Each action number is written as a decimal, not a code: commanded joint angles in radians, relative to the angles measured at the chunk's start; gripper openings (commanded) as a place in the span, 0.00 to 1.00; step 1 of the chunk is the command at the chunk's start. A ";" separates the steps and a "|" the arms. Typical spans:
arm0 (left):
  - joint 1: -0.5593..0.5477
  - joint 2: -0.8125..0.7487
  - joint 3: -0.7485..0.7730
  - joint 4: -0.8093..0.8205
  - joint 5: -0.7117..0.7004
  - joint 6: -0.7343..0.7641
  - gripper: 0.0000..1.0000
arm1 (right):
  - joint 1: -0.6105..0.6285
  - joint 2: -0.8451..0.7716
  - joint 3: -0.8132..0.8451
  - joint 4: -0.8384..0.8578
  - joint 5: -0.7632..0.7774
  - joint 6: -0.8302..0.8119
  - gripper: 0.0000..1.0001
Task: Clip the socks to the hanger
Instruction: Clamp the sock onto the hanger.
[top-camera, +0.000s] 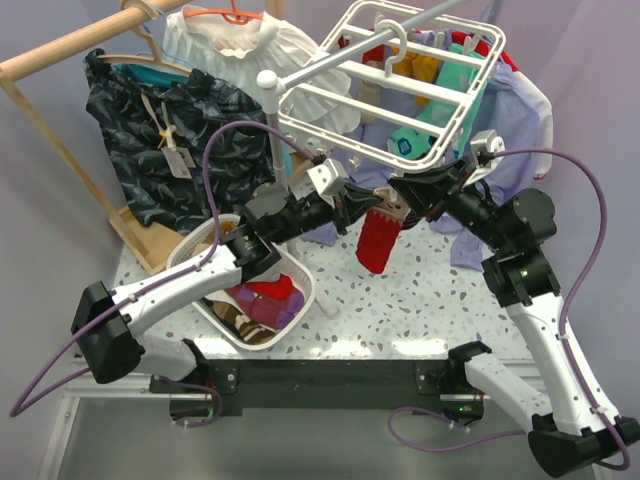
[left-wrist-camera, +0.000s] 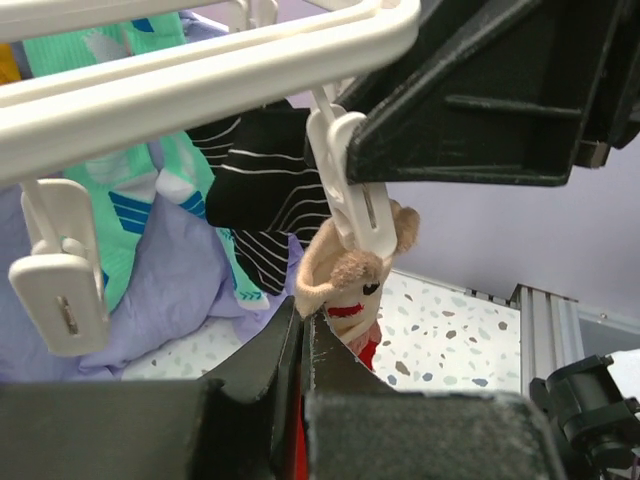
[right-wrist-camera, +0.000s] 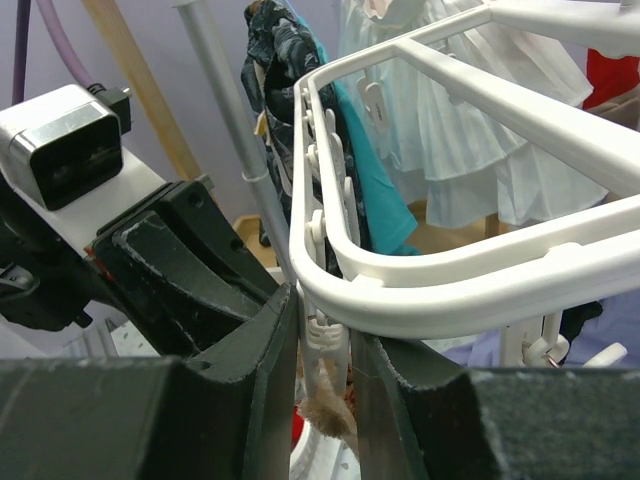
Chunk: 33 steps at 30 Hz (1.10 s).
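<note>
Risk sits at the clip (left-wrist-camera: 358, 205) hanging from the near rim of the hanger (right-wrist-camera: 470, 270). The right hand (right-wrist-camera: 325, 340) is clamped on that clip's sides, just under the rim. The left hand (left-wrist-camera: 303, 325), closed tight on a red sock (left-wrist-camera: 345, 275), holds its tan cuff up against the clip's lower end, and the rest of the sock dangles below the hanger. Whether the cuff is truly inside the clip's mouth I cannot tell. If the right hand releases with the cuff only beside the mouth, the clip would bite nothing and the sock would drop. Pushing up too hard could also swing the hanger away.
</note>
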 joint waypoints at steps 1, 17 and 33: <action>0.012 0.011 0.068 0.008 0.004 -0.061 0.00 | 0.003 0.020 -0.005 -0.010 -0.059 -0.032 0.08; 0.015 0.045 0.102 -0.065 0.004 -0.098 0.00 | 0.003 0.014 -0.002 -0.001 -0.045 -0.025 0.08; 0.038 0.030 0.134 -0.088 0.056 -0.185 0.00 | 0.003 0.006 -0.016 -0.010 -0.043 -0.048 0.08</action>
